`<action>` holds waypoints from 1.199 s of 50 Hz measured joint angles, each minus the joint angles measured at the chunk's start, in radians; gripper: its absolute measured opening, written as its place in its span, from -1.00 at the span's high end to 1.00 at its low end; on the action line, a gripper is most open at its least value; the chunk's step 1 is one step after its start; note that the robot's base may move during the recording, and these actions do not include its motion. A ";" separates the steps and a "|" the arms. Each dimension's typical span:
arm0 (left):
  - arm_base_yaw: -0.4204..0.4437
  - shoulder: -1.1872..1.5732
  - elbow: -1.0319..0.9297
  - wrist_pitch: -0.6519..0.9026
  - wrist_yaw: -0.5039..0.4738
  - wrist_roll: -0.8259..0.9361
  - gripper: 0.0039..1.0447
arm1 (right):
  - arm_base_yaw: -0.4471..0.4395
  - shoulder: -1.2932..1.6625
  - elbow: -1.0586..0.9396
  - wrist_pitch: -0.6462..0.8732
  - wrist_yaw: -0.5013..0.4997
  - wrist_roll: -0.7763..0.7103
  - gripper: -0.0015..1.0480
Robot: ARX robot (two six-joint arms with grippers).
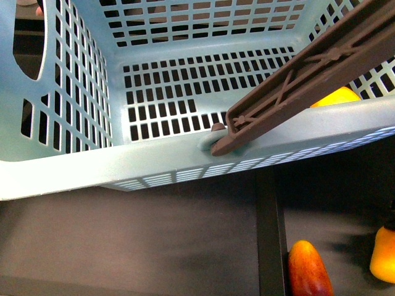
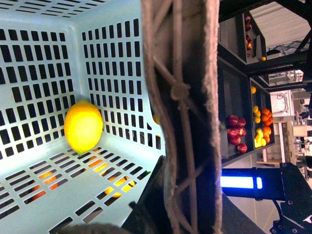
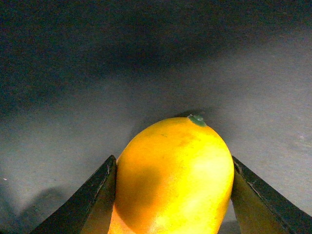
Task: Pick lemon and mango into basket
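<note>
Right gripper [image 3: 171,162] pinches a yellow mango [image 3: 175,185] between its fingers; a lemon [image 2: 83,126] lies inside the teal basket [image 2: 29,73]

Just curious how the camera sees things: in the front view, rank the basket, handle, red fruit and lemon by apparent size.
Largest to smallest:
basket
handle
red fruit
lemon
The handle hides most of the lemon and the frame cuts off the red fruit, so those two are unsure.

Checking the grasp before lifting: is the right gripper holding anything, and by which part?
The right gripper holds the yellow-orange fruit, one finger against each of its opposite sides, the green stem nub pointing away from the camera.
</note>
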State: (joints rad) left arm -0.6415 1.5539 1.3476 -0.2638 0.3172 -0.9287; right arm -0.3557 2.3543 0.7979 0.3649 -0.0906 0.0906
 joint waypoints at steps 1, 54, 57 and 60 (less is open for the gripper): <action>0.000 0.000 0.000 0.000 0.001 0.000 0.89 | -0.008 -0.005 -0.002 -0.003 0.002 -0.001 -0.09; 0.000 0.000 0.000 0.000 0.000 0.000 0.89 | -0.430 -1.295 -0.064 -0.439 -0.515 -0.119 -0.07; 0.000 0.000 0.000 0.000 0.000 0.000 0.89 | -0.344 -1.371 -0.064 -0.434 -0.475 -0.079 -0.07; 0.000 0.000 0.000 0.000 0.000 0.000 0.89 | -0.241 -1.427 -0.064 -0.428 -0.407 -0.061 -0.07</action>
State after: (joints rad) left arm -0.6415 1.5539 1.3476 -0.2638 0.3176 -0.9291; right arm -0.5968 0.9276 0.7341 -0.0628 -0.4976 0.0296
